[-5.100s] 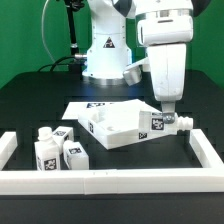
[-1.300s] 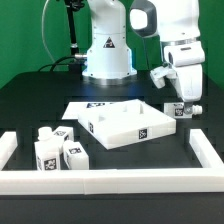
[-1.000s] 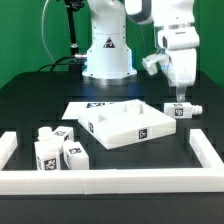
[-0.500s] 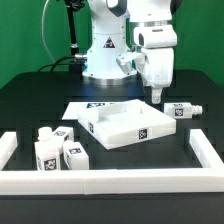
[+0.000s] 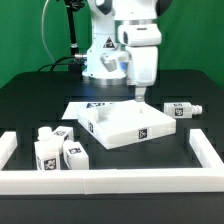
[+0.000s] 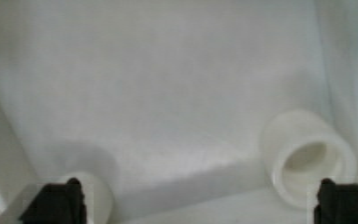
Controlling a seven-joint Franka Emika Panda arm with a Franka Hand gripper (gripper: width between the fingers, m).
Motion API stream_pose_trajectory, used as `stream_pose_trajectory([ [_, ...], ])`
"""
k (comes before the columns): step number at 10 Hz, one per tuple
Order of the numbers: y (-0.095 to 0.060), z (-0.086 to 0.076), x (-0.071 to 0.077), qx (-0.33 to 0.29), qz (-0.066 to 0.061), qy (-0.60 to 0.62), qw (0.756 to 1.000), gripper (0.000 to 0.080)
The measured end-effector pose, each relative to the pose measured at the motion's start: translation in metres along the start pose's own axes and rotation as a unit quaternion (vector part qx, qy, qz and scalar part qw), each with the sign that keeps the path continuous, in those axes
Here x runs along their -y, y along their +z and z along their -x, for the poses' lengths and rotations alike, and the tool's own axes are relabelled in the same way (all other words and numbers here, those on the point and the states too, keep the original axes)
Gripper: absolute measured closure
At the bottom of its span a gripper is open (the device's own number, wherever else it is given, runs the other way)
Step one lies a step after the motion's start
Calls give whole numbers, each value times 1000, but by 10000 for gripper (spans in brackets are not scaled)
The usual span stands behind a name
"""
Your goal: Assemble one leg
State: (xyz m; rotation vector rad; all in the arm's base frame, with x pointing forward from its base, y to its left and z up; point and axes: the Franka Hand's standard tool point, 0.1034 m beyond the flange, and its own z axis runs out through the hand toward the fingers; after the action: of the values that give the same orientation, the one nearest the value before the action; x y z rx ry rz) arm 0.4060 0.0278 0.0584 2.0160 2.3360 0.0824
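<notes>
Pincer (image 5: 139, 97) hung over slab (image 5: 120, 127) at mid-table (image 5: 30, 100), jaws apart, nothing betw. them. Leg (image 5: 180, 110) lay on its side nr table edge at exterior view's right, apart from pincer. Judged: slab centred so its corner hole (image 6: 311, 162) is reachable for leg stub.

We see the leg (image 5: 180, 110), a small white tagged post, lying on its side on the desk (image 5: 30, 105), far right, its stub pointing right.
</notes>
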Motion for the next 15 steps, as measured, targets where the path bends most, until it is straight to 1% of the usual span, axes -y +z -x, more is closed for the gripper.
stream_pose_trajectory([
  [1,12,22,6,-2,2,-13,1000,150],
  [2,26,38,18,-5,-11,-13,1000,150],
  [3,31,42,22,-7,-13,-9,1000,150],
  [13,31,42,22,-7,-13,-9,1000,150],
  [14,29,42,20,-7,-10,-7,1000,150],
  [15,23,39,19,-3,-4,-4,1000,150],
])
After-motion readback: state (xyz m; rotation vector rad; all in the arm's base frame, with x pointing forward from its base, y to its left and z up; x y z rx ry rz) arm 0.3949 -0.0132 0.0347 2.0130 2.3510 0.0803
